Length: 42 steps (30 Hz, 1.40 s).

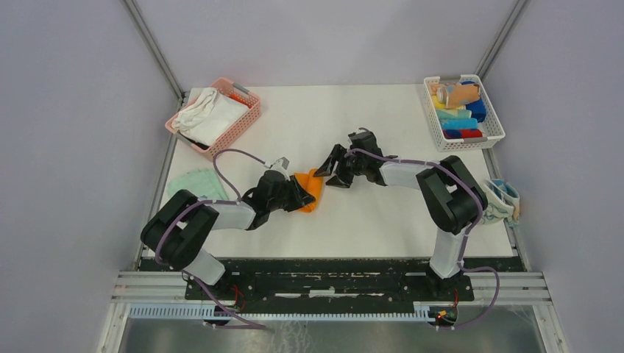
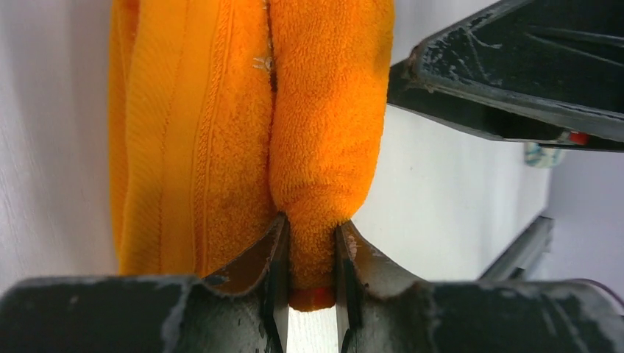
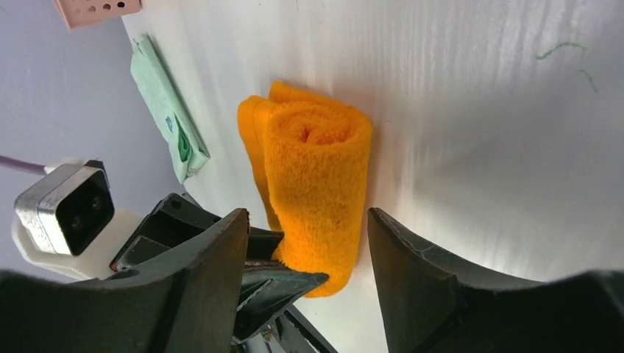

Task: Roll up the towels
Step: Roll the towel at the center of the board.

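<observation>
Gripping: we are clamping the left gripper [image 2: 310, 254] on the lower end of the rolled orange towel [image 1: 312, 189] | towel is lying mid-frame on the table [image 1: 383, 220] | right gripper [image 3: 307, 217] is hanging spread wide, straddling the roll, untouching | mint green towel [image 1: 195, 182] is lying flat, centre left.
</observation>
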Available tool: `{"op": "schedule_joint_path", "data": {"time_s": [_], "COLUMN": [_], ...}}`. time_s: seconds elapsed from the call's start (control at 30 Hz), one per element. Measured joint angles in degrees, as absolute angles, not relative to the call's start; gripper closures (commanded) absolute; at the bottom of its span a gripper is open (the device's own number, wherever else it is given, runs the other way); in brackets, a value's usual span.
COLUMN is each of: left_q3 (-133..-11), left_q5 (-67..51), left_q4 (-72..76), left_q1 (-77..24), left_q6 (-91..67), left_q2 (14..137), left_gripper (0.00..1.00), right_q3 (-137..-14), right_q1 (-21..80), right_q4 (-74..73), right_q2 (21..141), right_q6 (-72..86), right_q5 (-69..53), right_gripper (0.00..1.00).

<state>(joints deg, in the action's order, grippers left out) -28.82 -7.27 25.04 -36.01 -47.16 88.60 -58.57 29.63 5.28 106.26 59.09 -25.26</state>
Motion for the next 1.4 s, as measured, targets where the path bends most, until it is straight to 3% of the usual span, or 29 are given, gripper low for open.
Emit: {"op": "schedule_joint_path", "data": {"time_s": [0.2, 0.33, 0.47, 0.63, 0.8, 1.0, 1.2, 1.4], "left_q3": [-24.9, -23.9, -23.9, -24.1, -28.1, -36.8, -46.0, -50.7], "left_q5": [-14.0, -15.8, -16.3, -13.5, -2.0, 16.2, 34.1, 44.3], "left_q4": [32.7, 35.8, 35.7, 29.3, 11.8, -2.7, -10.4, -11.2], "left_q1": [-32.6, -31.9, -31.8, -33.0, -41.2, -52.3, -63.4, -67.9], "left_q6": [-53.4, -56.0, -56.4, -55.8, -51.1, -46.8, -43.0, -38.9], "left_q2": [90.1, 91.4, 91.4, 87.4, 78.7, 75.5, 80.6, 88.9], "left_gripper": [0.77, 0.73, 0.57, 0.41, 0.33, 0.30, 0.30, 0.30], "right_q3": [-58.8, -61.1, -64.9, -70.9, -77.5, -80.5, -81.7, -82.1], "right_q1": [29.9, 30.3, 31.2, 33.5, 36.9, 38.5, 39.1, 39.2], "right_q4": [10.2, 10.0, 5.4, -6.4, -19.5, -27.6, -31.2, -33.2], "right_q2": [112.5, 114.9, 116.7, 116.7, 116.2, 115.7, 115.5, 115.3], "right_q6": [62.1, 62.5, 59.8, 53.9, 48.6, 46.5, 45.7, 45.5], "right_q5": [-28.3, -29.5, -28.8, -23.3, -13.3, -6.7, -3.6, -2.3], "right_gripper": [0.37, 0.47, 0.55, 0.57, 0.57, 0.57, 0.56, 0.56]}}
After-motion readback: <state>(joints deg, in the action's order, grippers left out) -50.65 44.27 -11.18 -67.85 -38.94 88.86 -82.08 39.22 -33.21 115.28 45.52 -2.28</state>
